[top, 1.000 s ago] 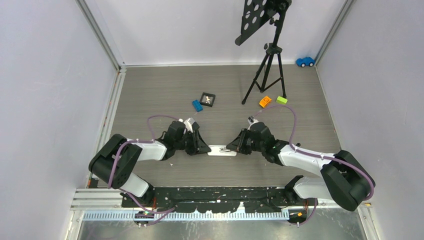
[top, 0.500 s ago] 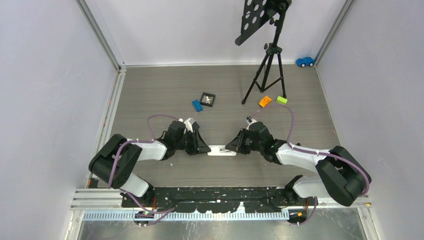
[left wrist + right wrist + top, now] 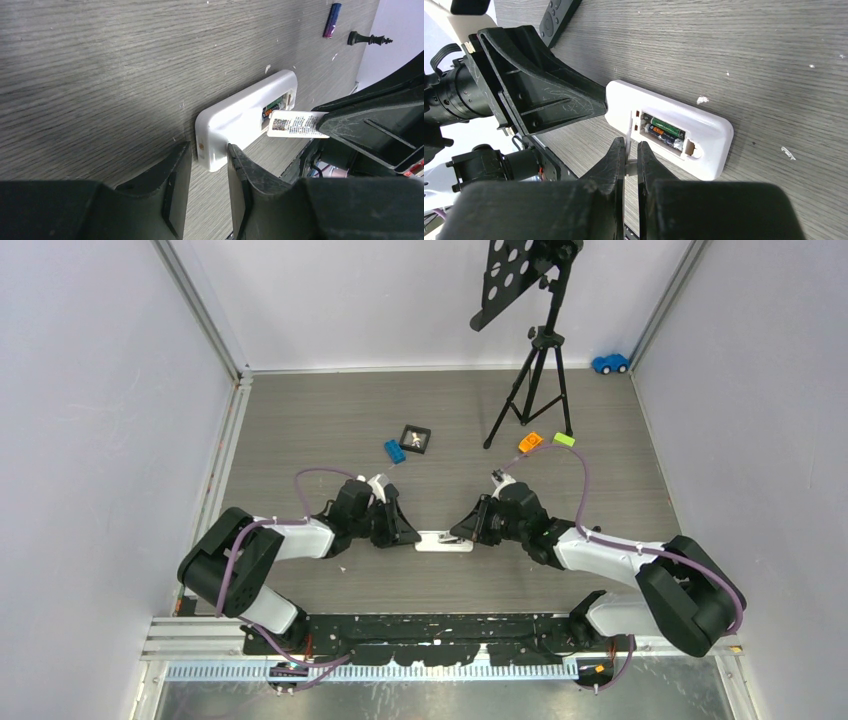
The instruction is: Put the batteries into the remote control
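Observation:
The white remote control (image 3: 444, 541) lies back up between the two arms, its battery bay open. In the right wrist view a greenish battery (image 3: 667, 128) and a dark battery (image 3: 663, 137) lie side by side in the bay. My left gripper (image 3: 208, 147) is part open around the remote's near end (image 3: 215, 145). My right gripper (image 3: 630, 144) is shut on the thin white battery cover (image 3: 295, 125), held on edge beside the bay. A purple-blue battery (image 3: 331, 20) lies loose on the floor beyond the remote.
A black chess piece (image 3: 370, 38) lies near the loose battery. A black remote (image 3: 559, 17) lies behind the left gripper. Farther back are a tripod (image 3: 535, 380), a blue brick (image 3: 394, 450), a black square frame (image 3: 415, 438), orange (image 3: 530, 442) and green (image 3: 564, 439) bricks and a toy car (image 3: 610, 363).
My right arm has shifted slightly, with the cover still in its jaws. The left gripper and the remote have stayed in place.

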### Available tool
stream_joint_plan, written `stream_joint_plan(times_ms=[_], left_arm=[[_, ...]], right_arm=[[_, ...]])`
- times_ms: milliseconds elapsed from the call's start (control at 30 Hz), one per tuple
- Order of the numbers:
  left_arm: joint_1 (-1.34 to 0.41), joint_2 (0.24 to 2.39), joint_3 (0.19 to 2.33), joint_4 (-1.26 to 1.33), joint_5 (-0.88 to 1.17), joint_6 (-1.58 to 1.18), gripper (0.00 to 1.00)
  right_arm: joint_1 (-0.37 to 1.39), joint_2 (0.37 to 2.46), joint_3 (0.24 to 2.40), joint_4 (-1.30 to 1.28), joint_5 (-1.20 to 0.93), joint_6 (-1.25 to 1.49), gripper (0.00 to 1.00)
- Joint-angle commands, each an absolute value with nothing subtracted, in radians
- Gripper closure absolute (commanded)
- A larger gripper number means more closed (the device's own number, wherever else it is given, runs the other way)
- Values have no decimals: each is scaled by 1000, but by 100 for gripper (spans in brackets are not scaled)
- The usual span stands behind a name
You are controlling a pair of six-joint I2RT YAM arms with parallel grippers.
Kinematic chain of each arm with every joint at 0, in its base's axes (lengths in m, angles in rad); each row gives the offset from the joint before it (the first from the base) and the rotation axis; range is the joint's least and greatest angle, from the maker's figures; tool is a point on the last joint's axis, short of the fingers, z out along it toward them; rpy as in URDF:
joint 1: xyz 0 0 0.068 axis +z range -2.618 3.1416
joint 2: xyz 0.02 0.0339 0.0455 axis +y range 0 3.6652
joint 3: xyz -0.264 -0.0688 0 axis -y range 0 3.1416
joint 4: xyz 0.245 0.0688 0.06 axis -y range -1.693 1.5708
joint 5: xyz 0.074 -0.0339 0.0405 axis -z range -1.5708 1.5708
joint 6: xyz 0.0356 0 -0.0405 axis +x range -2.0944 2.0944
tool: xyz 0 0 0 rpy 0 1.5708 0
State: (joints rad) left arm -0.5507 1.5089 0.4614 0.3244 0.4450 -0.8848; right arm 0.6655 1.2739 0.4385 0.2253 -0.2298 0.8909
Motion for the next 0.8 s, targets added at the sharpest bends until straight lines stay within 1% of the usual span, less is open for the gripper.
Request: stream_joint_plan(times_ms=[0, 400, 767], left_arm=[[-554, 1502, 488, 304, 405, -865, 66], [-554, 1504, 488, 302, 413, -867, 66], [-554, 1509, 491, 302, 413, -865, 66]], right_arm=[[664, 1266, 456, 284, -234, 867, 99], [664, 1330, 460, 292, -237, 859, 100], [653, 1299, 453, 223, -203, 844, 100]])
